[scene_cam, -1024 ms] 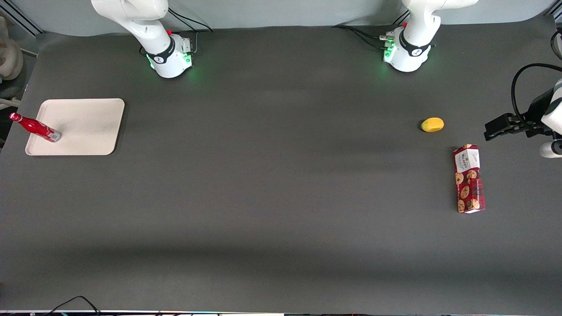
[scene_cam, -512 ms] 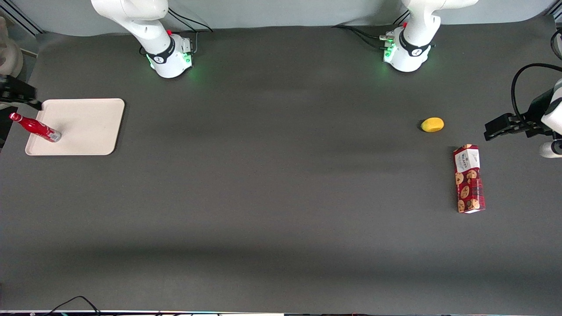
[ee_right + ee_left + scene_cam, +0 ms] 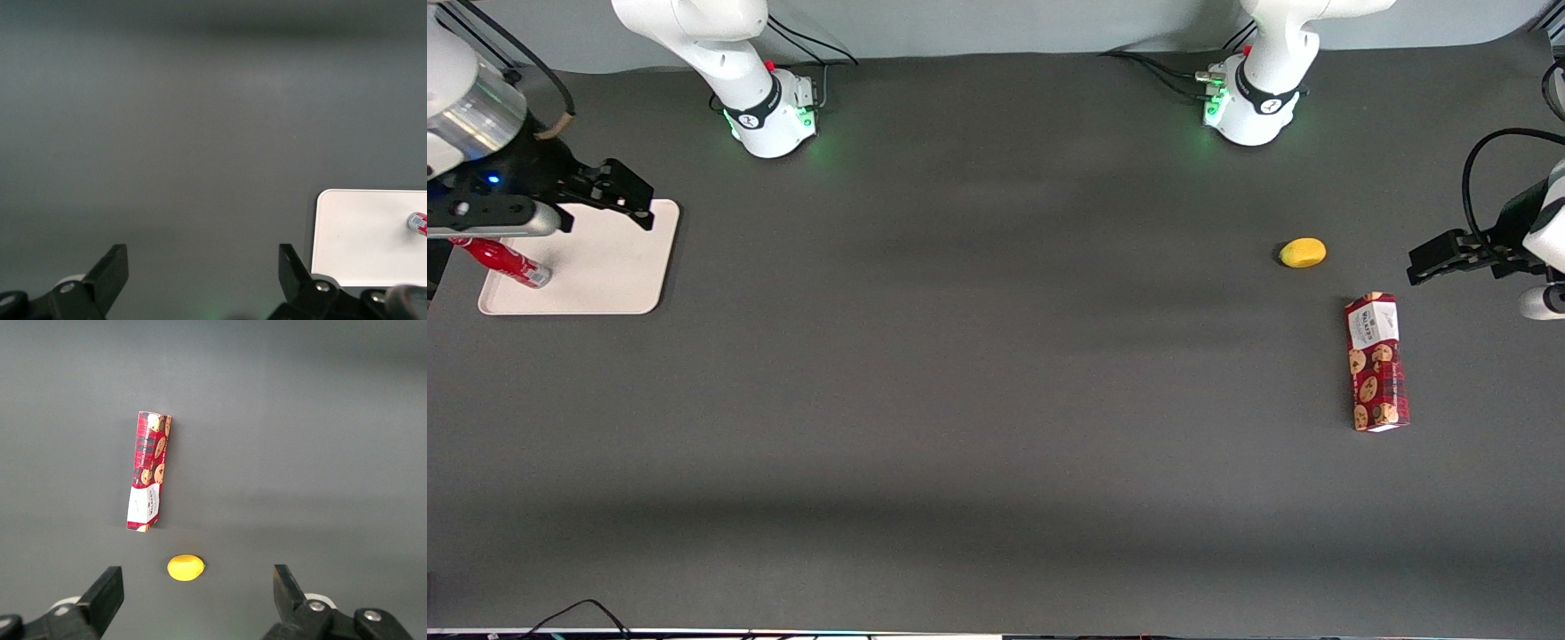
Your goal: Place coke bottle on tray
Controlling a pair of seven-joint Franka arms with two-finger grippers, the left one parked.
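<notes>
Coke bottle (image 3: 503, 260), small, bright red with silvery base: standing on cream-white rectangular tray (image 3: 605, 267), by its edge toward working arm's end of dark table (image 3: 996, 400). Placement looks done. Black two-finger gripper (image 3: 618, 191): fingers apart, empty, above tray's corner. Left: only retreat.

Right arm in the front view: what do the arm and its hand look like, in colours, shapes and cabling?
The right arm is glossy white and rounded, on a white base with a black ring and green lights. Its wrist has a silvery metal cuff, a blue light and black cables. The hand is black and angular, above the cream tray; its two dark fingers stand apart.
</notes>
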